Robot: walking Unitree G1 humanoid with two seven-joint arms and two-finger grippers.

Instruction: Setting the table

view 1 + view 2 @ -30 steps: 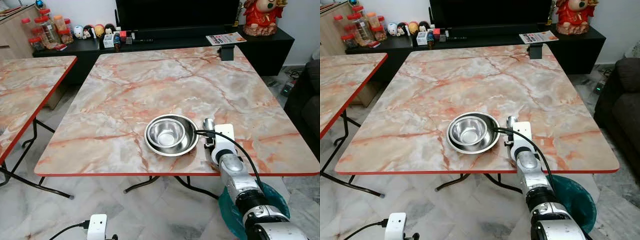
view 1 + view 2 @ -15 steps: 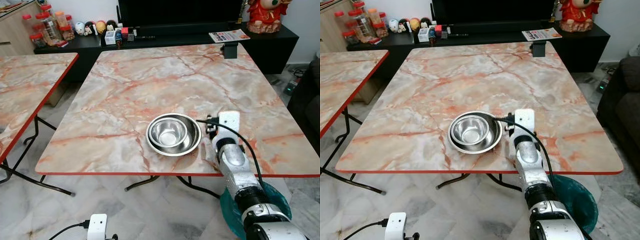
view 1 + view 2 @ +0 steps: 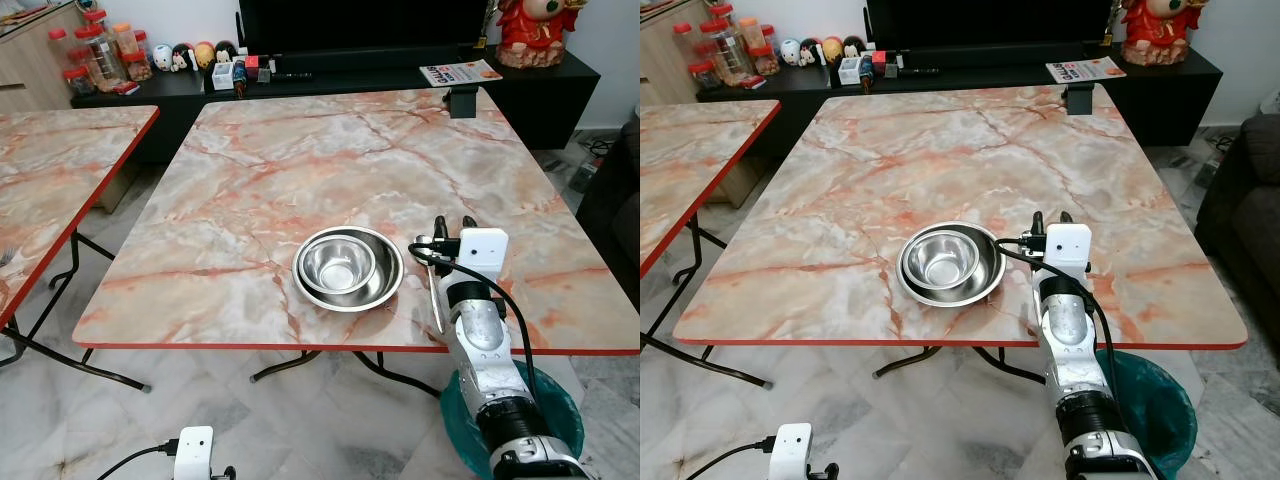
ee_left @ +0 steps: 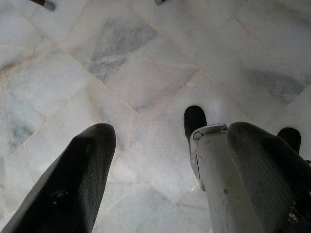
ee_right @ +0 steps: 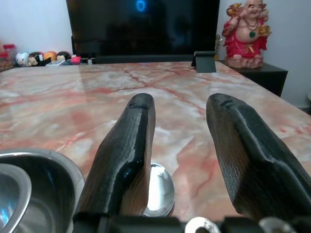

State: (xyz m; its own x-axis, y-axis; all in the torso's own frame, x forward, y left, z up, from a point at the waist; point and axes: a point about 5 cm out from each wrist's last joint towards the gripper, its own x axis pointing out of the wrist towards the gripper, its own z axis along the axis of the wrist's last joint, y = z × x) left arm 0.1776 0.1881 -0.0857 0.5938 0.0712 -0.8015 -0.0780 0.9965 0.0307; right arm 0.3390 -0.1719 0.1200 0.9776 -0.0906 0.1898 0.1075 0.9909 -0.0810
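Two steel bowls point(image 3: 347, 268) are sitting nested, the smaller inside the wider, near the front edge of the marble-patterned tabletop point(image 3: 330, 160). A spoon point(image 3: 434, 290) is lying just beside them on the robot's right, its handle running toward the front edge; its bowl end is partly hidden in the left head view by the right end effector's cable, but is showing in the right wrist view as a shiny rounded shape point(image 5: 158, 189) below the fingers point(image 5: 127, 150). The right end effector is hovering over the far end of the spoon with its two black fingers spread apart and nothing between them. The tips are well clear of the tabletop. The silver right arm is reaching up from the front edge, and a teal bin point(image 3: 555, 400) is partly covered behind it.

The left end effector point(image 4: 160, 165) is hanging low over the pale tiled floor point(image 4: 121, 73), fingers spread wide, beside a grey-white part that is cut off by the frame.

At the far side, a black cabinet point(image 3: 330, 85) is carrying jars point(image 3: 95, 50), small figures, a magazine point(image 3: 460, 72) and a red statue point(image 3: 528, 30), cropped at the top. A second tabletop point(image 3: 50, 170) is standing on the left, cut off.
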